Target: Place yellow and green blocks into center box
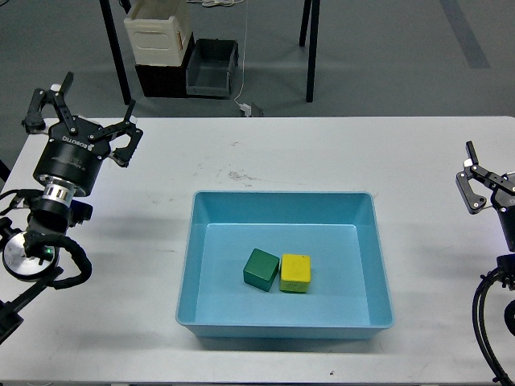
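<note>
A green block point(261, 268) and a yellow block point(295, 273) lie side by side, touching, on the floor of the light blue box point(366, 205) at the table's middle. My left gripper point(82, 110) is raised at the far left, well away from the box, with its fingers spread wide and nothing between them. My right gripper point(483, 186) is at the far right edge, also apart from the box, open and empty.
The white table point(322, 153) carries only the box. Behind the table on the floor stand a white and black crate stack point(159, 44), a grey bin point(211, 67) and dark table legs point(312, 48).
</note>
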Available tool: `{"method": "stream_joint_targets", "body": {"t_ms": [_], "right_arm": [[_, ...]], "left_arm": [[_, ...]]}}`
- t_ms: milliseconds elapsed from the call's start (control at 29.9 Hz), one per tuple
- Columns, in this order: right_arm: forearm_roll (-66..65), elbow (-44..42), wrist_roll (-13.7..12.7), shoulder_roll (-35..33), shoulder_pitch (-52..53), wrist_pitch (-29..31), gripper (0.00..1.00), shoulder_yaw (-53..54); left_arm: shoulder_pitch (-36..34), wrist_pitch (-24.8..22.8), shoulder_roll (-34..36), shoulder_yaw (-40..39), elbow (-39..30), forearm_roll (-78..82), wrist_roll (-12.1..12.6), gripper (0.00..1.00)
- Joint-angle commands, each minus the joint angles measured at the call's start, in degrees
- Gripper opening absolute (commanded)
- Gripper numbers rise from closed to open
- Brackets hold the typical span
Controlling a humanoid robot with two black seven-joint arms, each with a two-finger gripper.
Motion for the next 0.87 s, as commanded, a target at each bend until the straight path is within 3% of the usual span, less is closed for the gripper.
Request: {"method": "stream_joint_targets", "body": {"t_ms": [0,368,501,835], "right_arm": [[0.89,0.92,0.05,1.46,-4.32,0.11,1.00,1.81],[8.61,1.45,-0.21,2.87,-10.13,2.93,1.00,1.82],[14.77,2.94,-2.05,2.96,-11.36,2.93,1.00,1.55],[15.39,3.03,-2.32,3.13,-11.71,2.75,1.00,1.11]], "left_arm": [[5.16,0.27,-0.89,-0.83,-2.18,-0.82,0.02,1.00],[11.14,-0.17,-4.23,-1.09,-4.29,-0.91,0.02,1.00],[12.02,-0.87,-5.98,-1.09,-4.37,-1.00,0.02,1.00],[14.75,-3.07,-7.83,-3.64,-4.37,-3.20,0.02,1.00]]}}
